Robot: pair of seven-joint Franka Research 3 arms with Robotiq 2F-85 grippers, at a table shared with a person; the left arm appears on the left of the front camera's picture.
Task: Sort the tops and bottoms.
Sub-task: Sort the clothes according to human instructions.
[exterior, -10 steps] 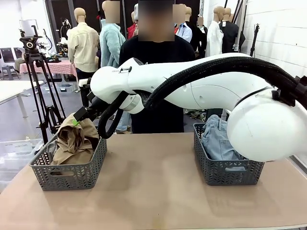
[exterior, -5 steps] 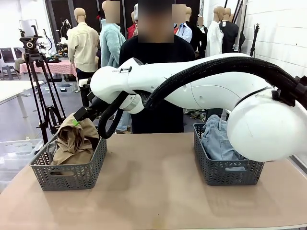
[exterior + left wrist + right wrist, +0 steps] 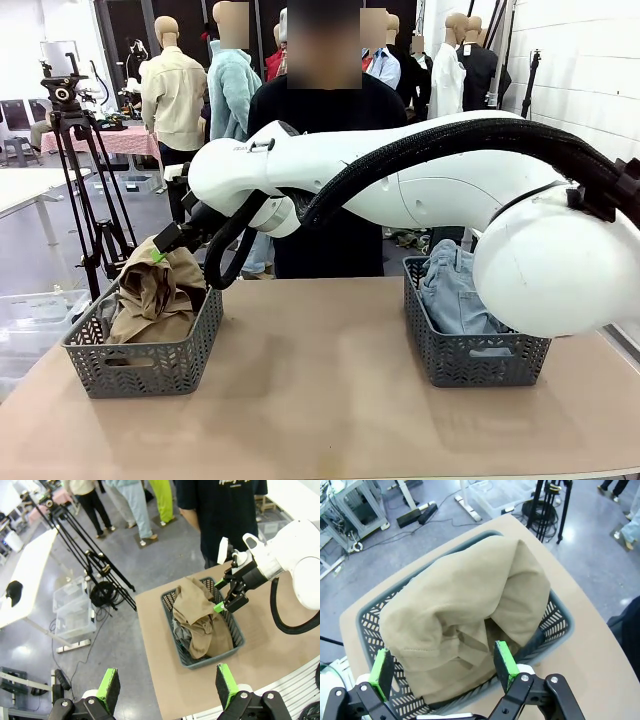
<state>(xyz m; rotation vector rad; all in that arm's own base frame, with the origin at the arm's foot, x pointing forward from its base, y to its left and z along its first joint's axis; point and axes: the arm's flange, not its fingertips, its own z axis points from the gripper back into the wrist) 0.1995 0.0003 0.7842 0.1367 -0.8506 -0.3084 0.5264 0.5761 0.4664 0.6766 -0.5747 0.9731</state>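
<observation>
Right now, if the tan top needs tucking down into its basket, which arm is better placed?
Right, probably. The right gripper hangs open just above the tan top heaped over the grey basket rim. The left gripper is open too, but high and off the table.

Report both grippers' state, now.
Left gripper: open, holding nothing.
Right gripper: open, empty, above the tan khaki garment in the basket.

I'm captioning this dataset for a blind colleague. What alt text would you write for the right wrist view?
Seen from just above, the right gripper hangs open with its green pads over a tan khaki garment heaped in a grey basket. The basket sits at the corner of a brown table, with grey floor beyond.
</observation>
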